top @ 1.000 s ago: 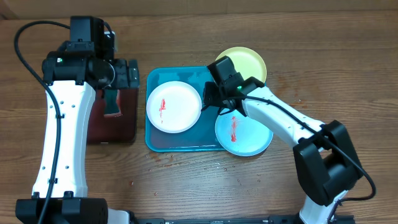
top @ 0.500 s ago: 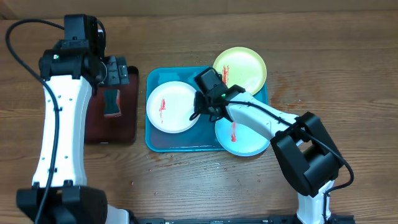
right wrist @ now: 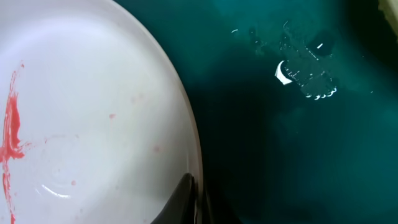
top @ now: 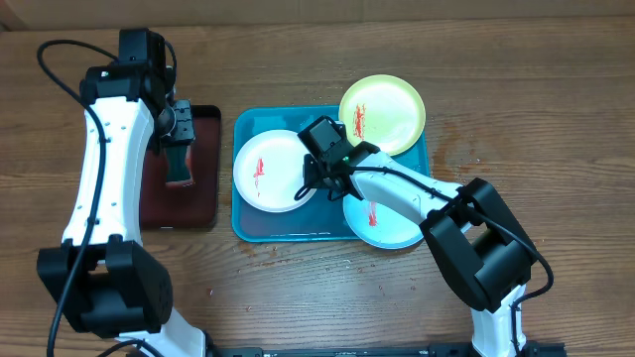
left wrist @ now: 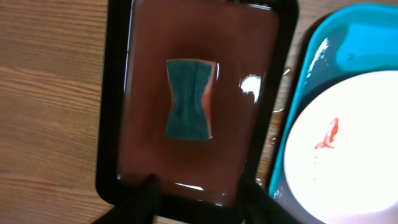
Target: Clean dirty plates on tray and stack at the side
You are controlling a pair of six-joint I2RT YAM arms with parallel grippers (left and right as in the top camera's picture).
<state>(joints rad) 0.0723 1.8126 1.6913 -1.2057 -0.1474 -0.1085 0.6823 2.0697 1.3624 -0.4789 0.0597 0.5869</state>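
A wooden counter holds one blue tray and one black tray. There are three red-smeared plates: the white plate lies inside the blue tray, while the yellow-green plate and pale cyan plate overlap its right rim. One sponge lies in the black tray, below the open left tool. The right tool is at the white plate's rim; I cannot tell whether it grips.

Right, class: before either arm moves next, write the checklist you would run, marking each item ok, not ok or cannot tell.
1. Sponge lying free in black tray: ok.
2. Left jaws open over black tray: ok.
3. Right jaws gripping white plate rim: cannot tell.
4. White plate inside blue tray: ok.
5. Yellow-green plate and cyan plate clean: not ok, both smeared red.
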